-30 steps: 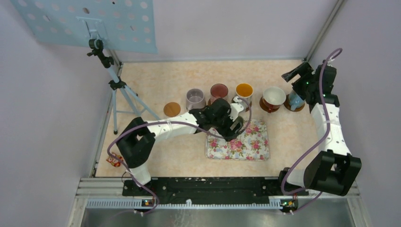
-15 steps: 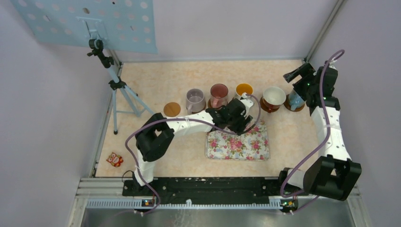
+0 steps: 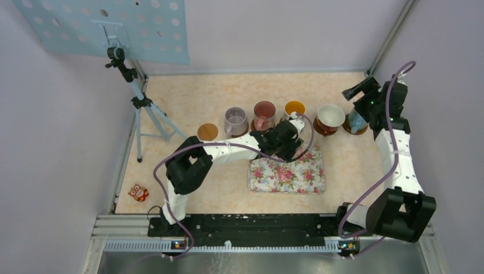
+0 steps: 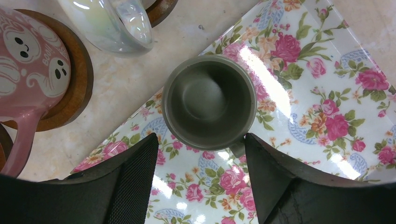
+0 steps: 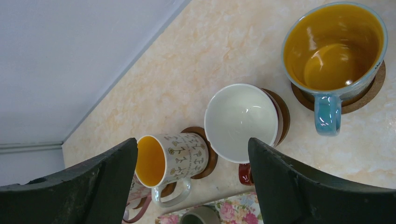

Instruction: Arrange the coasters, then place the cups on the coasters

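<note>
A small grey-green cup (image 4: 208,102) stands upright on the floral tray (image 4: 303,116), near the middle of its far edge. My left gripper (image 4: 201,140) hovers over it, open, one finger on each side of the cup's near rim and the handle stub close to the right finger (image 4: 275,172). Seen from the top, this gripper (image 3: 283,147) hides the cup. One bare coaster (image 3: 208,132) lies at the left end of the row. The lavender cup (image 3: 235,120), pink cup (image 3: 264,114), orange-inside white cup (image 3: 294,108), wide white cup (image 3: 331,117) and light blue cup (image 3: 357,121) sit on coasters. My right gripper (image 5: 192,142) is open and empty above the row's right end.
A tripod (image 3: 140,103) stands at the far left, its legs reaching toward the bare coaster. A small orange toy (image 3: 137,192) lies by the left front edge. The side walls run close to the row's right end.
My left gripper moved right and away from me to the middle of the tray's far edge, and its jaws narrowed a little. The right arm stayed still.
</note>
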